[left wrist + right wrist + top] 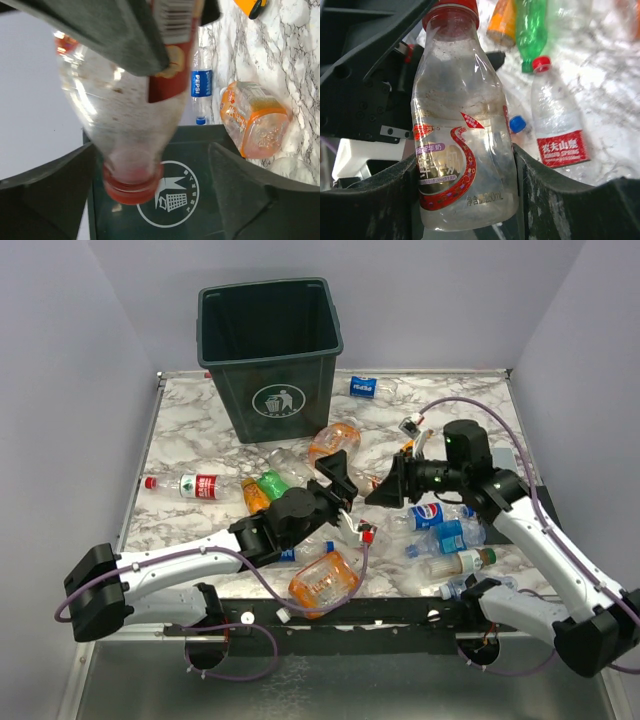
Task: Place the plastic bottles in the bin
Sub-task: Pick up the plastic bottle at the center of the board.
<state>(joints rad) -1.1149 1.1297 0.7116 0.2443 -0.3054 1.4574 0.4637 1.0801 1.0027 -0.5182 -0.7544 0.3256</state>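
A clear plastic bottle (462,150) with a red cap and a red swirl label hangs above the table's middle, and my right gripper (465,155) is shut on its body. My left gripper (152,147) faces it from the other side with its jaws open. The red cap (132,187) lies between its fingers without touching either. In the top view the left gripper (343,480) and right gripper (387,487) meet tip to tip in front of the dark green bin (270,350), which stands at the back. The bin's white litter symbol (167,195) shows low in the left wrist view.
Loose bottles lie all round: an orange-tinted one (333,440) near the bin, a green one (272,483), a red-labelled one (195,486), another orange-tinted one (322,580) at the front, and blue-labelled ones (430,515) under the right arm. A blue-labelled bottle (362,387) lies at the back.
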